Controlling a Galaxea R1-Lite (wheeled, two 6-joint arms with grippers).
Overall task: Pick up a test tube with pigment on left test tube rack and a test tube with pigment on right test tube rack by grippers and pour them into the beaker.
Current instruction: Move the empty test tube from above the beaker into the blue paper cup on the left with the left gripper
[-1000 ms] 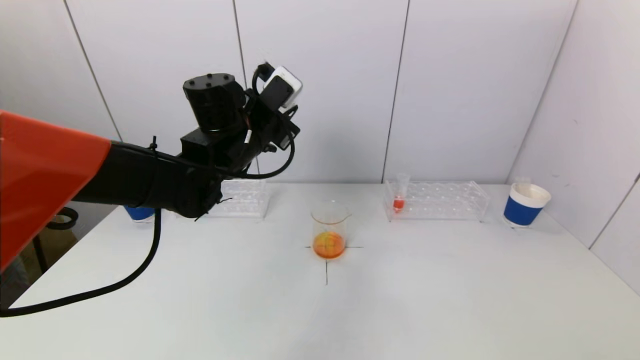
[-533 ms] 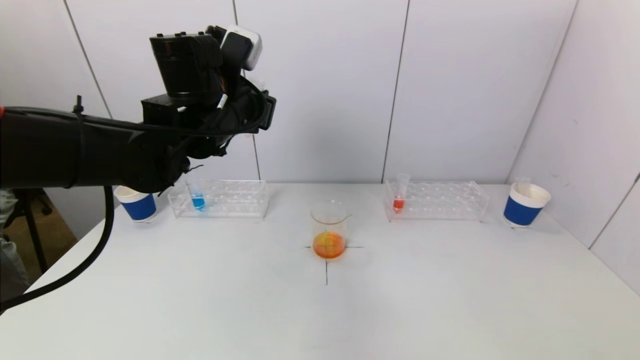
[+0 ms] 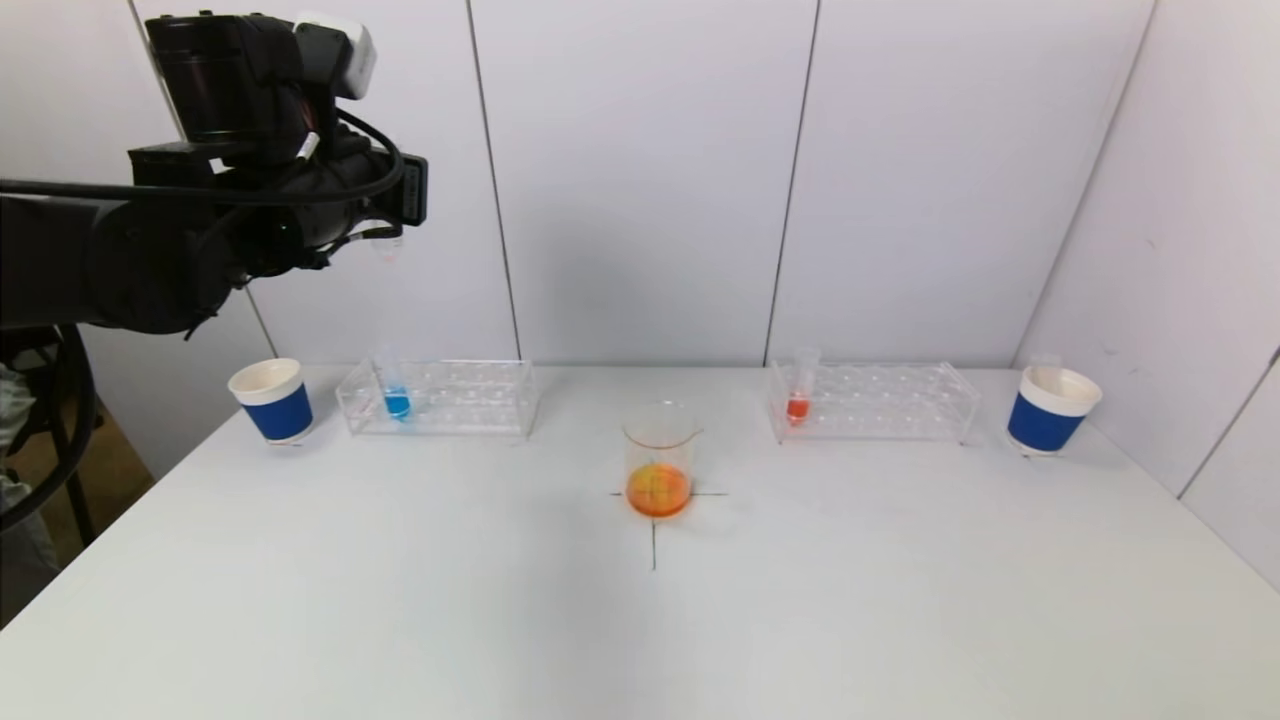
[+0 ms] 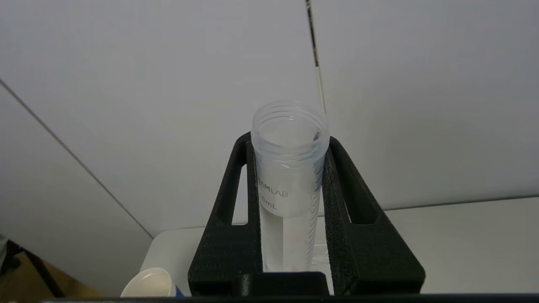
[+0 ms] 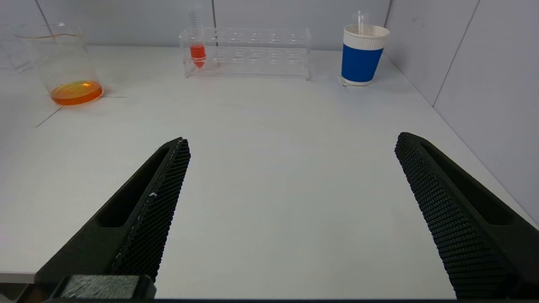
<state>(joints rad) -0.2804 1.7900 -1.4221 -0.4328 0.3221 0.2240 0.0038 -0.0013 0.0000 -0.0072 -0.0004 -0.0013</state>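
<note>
Clamped on an empty clear test tube, the left pincer is raised high at the left, above the left test tube rack and blue paper cup. Only the left wrist view shows that grip, the tube's open mouth standing clear past the fingertips; the head view shows just the black wrist with a faint bit of tube below it. Only the right wrist view shows the right pincer, jaws spread wide and holding nothing, low over the tabletop well short of the right test tube rack, where a tube of red pigment stands upright. A tube of blue pigment stands in the left rack. Between the racks sits the beaker with orange liquid.
</note>
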